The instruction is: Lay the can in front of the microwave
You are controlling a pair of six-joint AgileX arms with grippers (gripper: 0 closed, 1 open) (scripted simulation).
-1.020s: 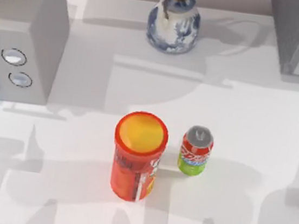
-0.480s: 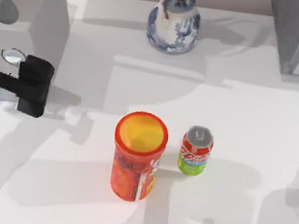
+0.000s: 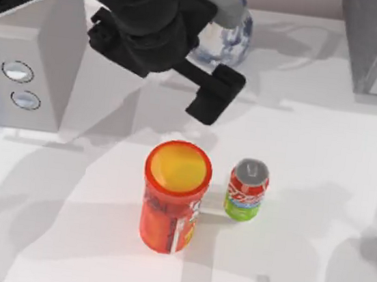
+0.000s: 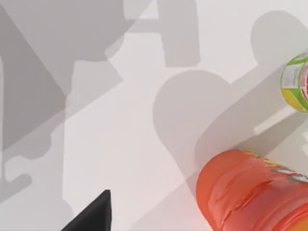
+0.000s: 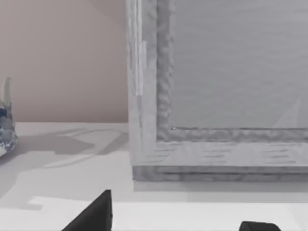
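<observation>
Reaching with the left claw, fingers hard to tell apart or together, toward the can standing upright beside the big tub, far from the microwave.

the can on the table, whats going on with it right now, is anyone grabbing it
Nothing holds the can yet. It stands upright near the middle of the table, just right of the orange-red canister. The left gripper hangs above the table behind both, between them and the blue-and-white vase, holding nothing. The microwave sits at the table's left edge, and the can has not been laid in front of it.
</observation>
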